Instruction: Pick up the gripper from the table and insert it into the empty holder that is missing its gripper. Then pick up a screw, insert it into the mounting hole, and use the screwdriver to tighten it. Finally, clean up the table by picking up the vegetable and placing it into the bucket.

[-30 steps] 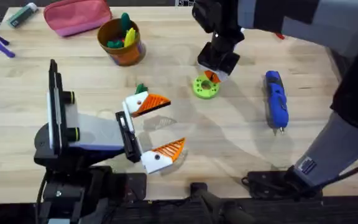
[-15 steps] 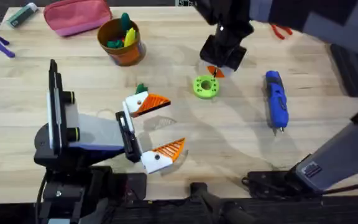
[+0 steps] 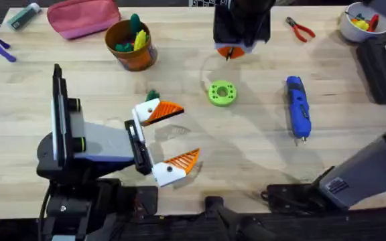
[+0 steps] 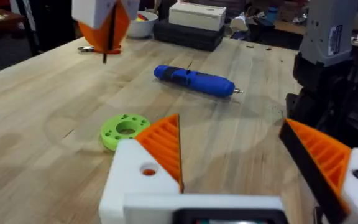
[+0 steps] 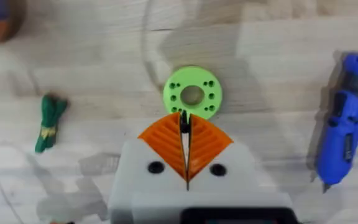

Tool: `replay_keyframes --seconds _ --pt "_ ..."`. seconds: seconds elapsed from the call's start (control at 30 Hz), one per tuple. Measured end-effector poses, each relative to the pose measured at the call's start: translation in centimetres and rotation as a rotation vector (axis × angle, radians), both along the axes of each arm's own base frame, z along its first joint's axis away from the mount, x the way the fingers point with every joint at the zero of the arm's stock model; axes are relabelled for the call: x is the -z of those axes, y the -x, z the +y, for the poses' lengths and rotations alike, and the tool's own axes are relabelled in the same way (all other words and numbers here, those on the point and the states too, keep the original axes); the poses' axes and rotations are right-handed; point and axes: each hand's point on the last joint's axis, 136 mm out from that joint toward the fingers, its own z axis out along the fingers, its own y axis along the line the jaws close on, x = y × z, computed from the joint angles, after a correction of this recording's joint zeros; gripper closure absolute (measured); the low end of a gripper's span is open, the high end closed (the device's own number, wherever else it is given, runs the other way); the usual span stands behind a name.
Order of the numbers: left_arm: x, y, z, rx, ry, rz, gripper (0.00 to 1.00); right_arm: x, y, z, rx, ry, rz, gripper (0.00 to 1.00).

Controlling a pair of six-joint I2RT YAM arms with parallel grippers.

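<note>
Screwdriver [image 3: 298, 107] lying unused; right gripper [image 5: 184, 138] pinching a screw; left gripper [image 4: 229, 165] gaping; vegetable [image 5: 50, 121] awaiting the bucket [image 3: 131, 44].

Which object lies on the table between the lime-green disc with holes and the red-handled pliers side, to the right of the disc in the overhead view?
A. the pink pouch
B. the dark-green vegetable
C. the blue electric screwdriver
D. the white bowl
C: in the overhead view the blue electric screwdriver lies flat on the wood, to the right of the lime-green disc, its metal tip pointing toward the arms' bases.
</note>
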Motion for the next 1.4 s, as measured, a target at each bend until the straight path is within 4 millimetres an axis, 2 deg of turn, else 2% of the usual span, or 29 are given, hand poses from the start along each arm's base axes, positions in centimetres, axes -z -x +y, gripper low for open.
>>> replay_keyframes --seconds 0.2,0.4,0.47,0.7,1.03,1.23,1.4 --pt "0.0 0.0 0.0 0.000 0.000 0.000 0.015 -5.4 0.0 2.3 -0.267 -0.001 -0.116 0.995" --pt "0.0 0.0 0.0 0.000 0.000 0.000 0.016 -9.8 1.7 4.5 -0.536 0.022 -0.225 0.995" --pt "0.0 0.0 0.0 0.000 0.000 0.000 0.015 -10.7 2.4 5.3 -0.625 0.035 -0.254 0.995" --pt "0.0 0.0 0.0 0.000 0.000 0.000 0.015 -10.7 6.0 8.4 -0.928 0.106 -0.259 0.995" --pt "0.0 0.0 0.0 0.000 0.000 0.000 0.015 -10.9 11.5 13.3 -1.253 0.136 -0.310 0.995" --pt "0.0 0.0 0.0 0.000 0.000 0.000 0.015 -10.8 14.3 15.1 -1.437 0.153 -0.328 0.995" --pt "0.0 0.0 0.0 0.000 0.000 0.000 0.015 -10.8 15.2 15.6 -1.522 0.167 -0.339 0.995"
